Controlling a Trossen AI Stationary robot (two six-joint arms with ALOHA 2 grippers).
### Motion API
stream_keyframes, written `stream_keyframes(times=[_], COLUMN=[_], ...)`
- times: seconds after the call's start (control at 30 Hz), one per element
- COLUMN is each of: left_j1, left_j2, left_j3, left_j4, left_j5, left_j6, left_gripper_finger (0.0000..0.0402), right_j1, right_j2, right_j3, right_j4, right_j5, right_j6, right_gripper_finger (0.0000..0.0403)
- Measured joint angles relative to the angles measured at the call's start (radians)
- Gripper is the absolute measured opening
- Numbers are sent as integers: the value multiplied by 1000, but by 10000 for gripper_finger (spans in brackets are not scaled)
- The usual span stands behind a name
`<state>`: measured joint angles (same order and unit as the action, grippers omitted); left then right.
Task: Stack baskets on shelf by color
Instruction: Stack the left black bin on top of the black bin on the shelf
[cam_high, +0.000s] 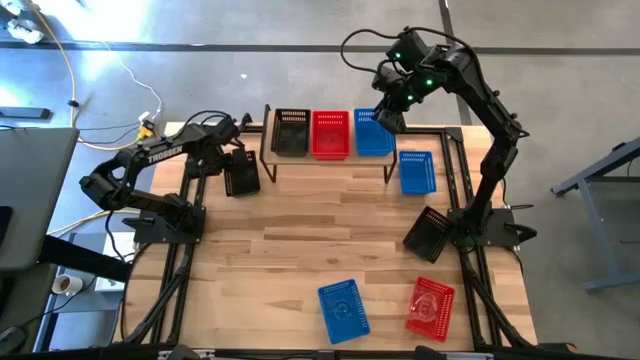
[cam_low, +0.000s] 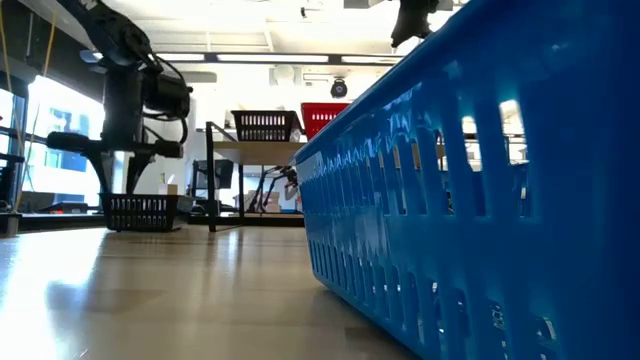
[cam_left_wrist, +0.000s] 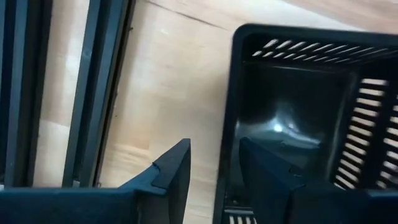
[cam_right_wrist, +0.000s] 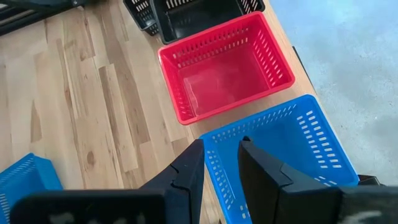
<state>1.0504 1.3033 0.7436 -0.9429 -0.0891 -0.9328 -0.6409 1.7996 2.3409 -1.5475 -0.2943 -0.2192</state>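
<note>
The shelf (cam_high: 330, 158) carries a black basket (cam_high: 290, 132), a red basket (cam_high: 331, 134) and a blue basket (cam_high: 370, 135) side by side. My right gripper (cam_right_wrist: 221, 146) is above the blue basket (cam_right_wrist: 280, 149), part open. My left gripper (cam_left_wrist: 214, 155) is open at a black basket (cam_left_wrist: 298, 112) that rests on its base on the table left of the shelf (cam_high: 241, 178). One finger is inside the basket and one outside its wall (cam_left_wrist: 229, 112), and wood shows between the outer finger and the wall. My right gripper hovers over a short end wall (cam_right_wrist: 214, 152) of the blue basket, its fingers apart and holding nothing. The fingers slant down from above. The basket sits upright on the shelf top beside the red basket (cam_right_wrist: 227, 65).
On the table lie a blue basket (cam_high: 417, 172) right of the shelf and a tilted black basket (cam_high: 430, 233) by the right arm's base. A blue basket (cam_high: 343, 308) and a red one (cam_high: 430, 305) are near the near edge. That blue basket (cam_low: 480, 200) fills the low view.
</note>
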Motion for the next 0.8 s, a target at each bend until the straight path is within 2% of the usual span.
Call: stream_keyframes(times=[0.3, 0.43, 0.63, 0.8], left_j1=[0, 0, 0, 0], left_j2=[0, 0, 0, -27], left_j3=[-82, -90, -90, -90], left_j4=[100, 109, 131, 142], left_j5=[30, 28, -2, -5], left_j6=[-7, 7, 43, 66], left_gripper_finger=[120, 88, 11, 10], right_j1=[0, 0, 0, 0], right_j2=[0, 0, 0, 0], right_j3=[0, 0, 0, 0], right_j4=[1, 4, 4, 4], right_j5=[0, 0, 0, 0], right_j6=[23, 43, 90, 91], right_gripper_finger=[85, 85, 85, 85])
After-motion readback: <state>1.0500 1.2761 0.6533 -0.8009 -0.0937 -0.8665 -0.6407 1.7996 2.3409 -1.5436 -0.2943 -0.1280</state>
